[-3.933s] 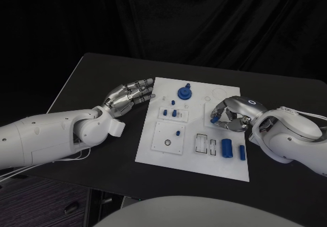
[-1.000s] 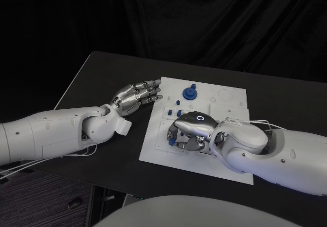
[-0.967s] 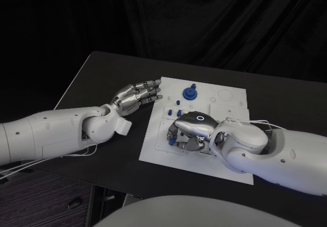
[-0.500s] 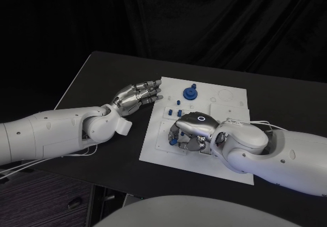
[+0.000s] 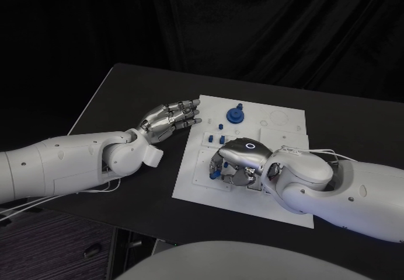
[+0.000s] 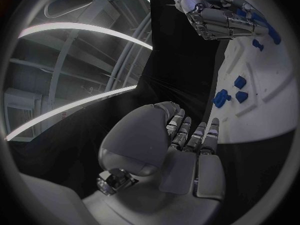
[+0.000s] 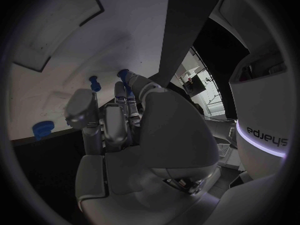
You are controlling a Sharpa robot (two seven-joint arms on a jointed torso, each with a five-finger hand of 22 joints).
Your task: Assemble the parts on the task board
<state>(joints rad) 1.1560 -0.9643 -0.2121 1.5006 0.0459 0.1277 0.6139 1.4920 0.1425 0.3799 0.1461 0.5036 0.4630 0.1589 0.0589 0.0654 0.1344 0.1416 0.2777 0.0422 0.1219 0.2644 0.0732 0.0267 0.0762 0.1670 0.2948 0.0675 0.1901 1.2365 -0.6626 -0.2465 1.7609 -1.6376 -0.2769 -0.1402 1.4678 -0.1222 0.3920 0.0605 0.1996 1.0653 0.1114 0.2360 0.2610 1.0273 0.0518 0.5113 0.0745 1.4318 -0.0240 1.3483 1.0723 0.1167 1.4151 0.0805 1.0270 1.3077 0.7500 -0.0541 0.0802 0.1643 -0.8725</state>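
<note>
The white task board (image 5: pixel 195 189) lies mid-table. My right hand (image 5: pixel 237 165) is bent down over the square plate in the board's near-left part, fingers curled, and pinches a small blue part (image 5: pixel 215 171) above the board. In the right wrist view the blue part (image 7: pixel 123 74) sits at the fingertips of my right hand (image 7: pixel 119 120), above the board (image 7: pixel 56 50). My left hand (image 5: pixel 173 119) is held above the table, empty, fingers stretched out, fingertips at the board's left edge. The left wrist view has my left hand (image 6: pixel 184 145) beside the board (image 6: pixel 269 90) and my right hand (image 6: pixel 215 10) beyond it.
A blue round knob (image 5: pixel 234 114) stands at the board's far side, with small blue pegs (image 5: pixel 220 139) in front of it. More pegs (image 6: pixel 222 98) show near the left fingertips. My right forearm (image 5: pixel 337 186) covers the board's near-right part.
Since 3.9 s ago my right hand crossed from the board's right side to its near-left square plate with the blue part. Over the last second it barely shifted. The left hand stayed.
</note>
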